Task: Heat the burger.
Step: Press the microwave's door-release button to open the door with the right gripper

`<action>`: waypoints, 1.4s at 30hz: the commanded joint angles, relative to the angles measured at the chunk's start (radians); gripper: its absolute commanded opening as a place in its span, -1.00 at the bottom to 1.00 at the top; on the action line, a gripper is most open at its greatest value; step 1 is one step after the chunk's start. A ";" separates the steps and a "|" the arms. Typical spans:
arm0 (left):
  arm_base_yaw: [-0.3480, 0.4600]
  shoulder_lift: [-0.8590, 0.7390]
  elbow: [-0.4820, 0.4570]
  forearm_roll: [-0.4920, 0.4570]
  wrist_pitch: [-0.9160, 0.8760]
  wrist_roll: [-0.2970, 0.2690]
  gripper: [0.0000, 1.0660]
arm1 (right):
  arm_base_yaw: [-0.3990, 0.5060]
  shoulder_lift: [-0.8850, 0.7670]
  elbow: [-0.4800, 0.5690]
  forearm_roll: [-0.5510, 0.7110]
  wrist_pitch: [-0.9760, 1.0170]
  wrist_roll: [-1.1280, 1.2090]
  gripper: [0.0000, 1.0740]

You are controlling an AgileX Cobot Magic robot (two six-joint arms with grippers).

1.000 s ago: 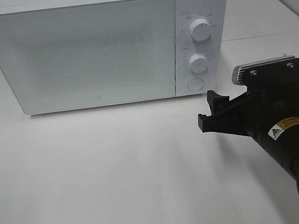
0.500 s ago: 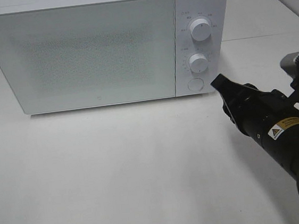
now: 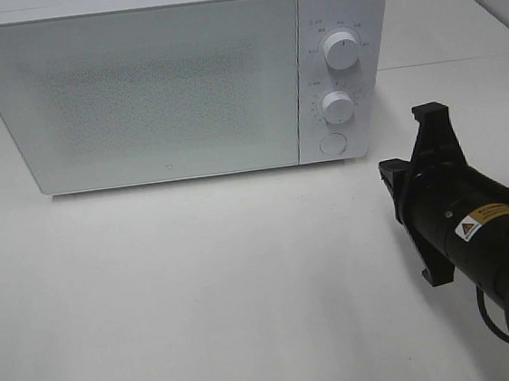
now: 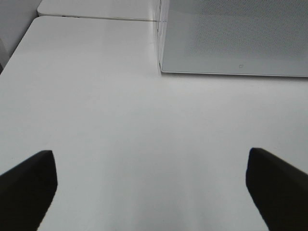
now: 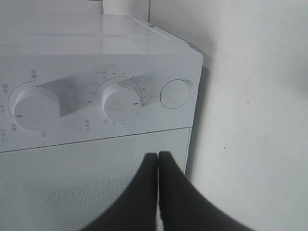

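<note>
The burger is out of view in every frame. The white microwave (image 3: 135,94) stands at the back of the table with its door shut. It also shows in the left wrist view (image 4: 236,38) and the right wrist view (image 5: 96,57). My right gripper (image 3: 388,175) is shut and empty, rolled on its side, just right of and in front of the microwave's control panel. In the right wrist view its tips (image 5: 158,159) are pressed together below the lower knob (image 5: 120,98) and the round button (image 5: 174,93). My left gripper (image 4: 154,192) is open and empty over the bare table.
The control panel has an upper knob (image 3: 340,49), a lower knob (image 3: 338,106) and a round button (image 3: 331,143). The white table (image 3: 201,287) spreads in front of the microwave. A tiled wall shows at the back right.
My right wrist has rolled about a quarter turn and its gripper has drawn back a little to the right, away from the control panel. The microwave door stays shut.
</note>
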 commanded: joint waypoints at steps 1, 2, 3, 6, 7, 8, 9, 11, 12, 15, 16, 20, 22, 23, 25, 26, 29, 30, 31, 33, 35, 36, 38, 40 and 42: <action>0.000 -0.022 0.002 -0.001 -0.013 0.001 0.87 | 0.002 -0.002 -0.007 -0.001 0.007 0.053 -1.00; 0.000 -0.022 0.002 -0.001 -0.013 0.001 0.87 | 0.002 -0.002 -0.007 -0.001 0.007 0.053 -1.00; 0.000 -0.022 0.002 -0.001 -0.013 0.001 0.87 | 0.002 -0.002 -0.007 -0.001 0.008 0.057 -1.00; 0.000 -0.022 0.002 -0.001 -0.013 0.001 0.87 | 0.002 -0.002 -0.012 0.016 0.018 0.055 -1.00; 0.000 -0.022 0.002 -0.001 -0.013 0.001 0.87 | 0.002 -0.002 -0.012 0.016 0.018 0.055 -1.00; 0.000 -0.022 0.002 -0.001 -0.013 0.001 0.87 | 0.001 -0.002 -0.020 0.023 0.031 0.047 -1.00; 0.000 -0.022 0.002 -0.001 -0.013 0.001 0.87 | -0.002 0.007 -0.036 0.023 0.042 0.033 -1.00; 0.000 -0.022 0.002 -0.001 -0.013 0.001 0.87 | -0.010 0.016 -0.045 0.014 0.040 0.029 -1.00; 0.000 -0.022 0.002 -0.001 -0.013 0.001 0.87 | -0.022 0.041 -0.065 -0.009 0.040 0.036 -1.00; 0.000 -0.022 0.002 -0.001 -0.013 0.001 0.87 | -0.036 0.068 -0.082 -0.029 0.043 0.055 -1.00; 0.000 -0.022 0.002 -0.001 -0.013 0.001 0.87 | -0.042 0.081 -0.090 -0.038 0.046 0.065 -1.00; 0.000 -0.022 0.002 -0.001 -0.013 0.001 0.87 | -0.045 0.134 -0.140 -0.046 0.056 0.074 -1.00; 0.000 -0.022 0.002 -0.001 -0.013 0.001 0.87 | -0.045 0.155 -0.161 -0.038 0.056 0.083 -1.00; 0.000 -0.022 0.002 -0.001 -0.013 0.001 0.87 | -0.045 0.155 -0.161 -0.038 0.056 0.083 -1.00; 0.000 -0.022 0.002 -0.001 -0.013 0.001 0.87 | -0.045 0.187 -0.195 -0.030 0.057 0.083 -1.00; 0.000 -0.022 0.002 -0.001 -0.013 0.001 0.87 | -0.045 0.187 -0.195 -0.030 0.057 0.083 -1.00; 0.000 -0.022 0.002 -0.001 -0.013 0.001 0.87 | -0.057 0.214 -0.231 -0.047 0.072 0.082 -1.00; 0.000 -0.022 0.002 -0.001 -0.013 0.001 0.87 | -0.070 0.232 -0.253 -0.055 0.086 0.082 -1.00; 0.000 -0.022 0.002 -0.001 -0.013 0.001 0.87 | -0.070 0.232 -0.253 -0.055 0.086 0.082 -1.00; 0.000 -0.022 0.002 -0.001 -0.013 0.001 0.87 | -0.094 0.252 -0.276 -0.066 0.108 0.077 -1.00; 0.000 -0.022 0.002 -0.001 -0.013 0.001 0.87 | -0.111 0.262 -0.295 -0.074 0.137 0.068 -1.00; 0.000 -0.022 0.002 -0.001 -0.013 0.001 0.87 | -0.125 0.273 -0.314 -0.086 0.147 0.058 -1.00; 0.000 -0.022 0.002 -0.001 -0.013 0.001 0.87 | -0.128 0.278 -0.322 -0.090 0.151 0.057 -1.00; 0.000 -0.021 0.002 -0.001 -0.013 0.001 0.87 | -0.138 0.290 -0.340 -0.093 0.162 0.057 -1.00; 0.000 -0.021 0.002 -0.001 -0.013 0.001 0.87 | -0.138 0.298 -0.347 -0.093 0.163 0.057 -1.00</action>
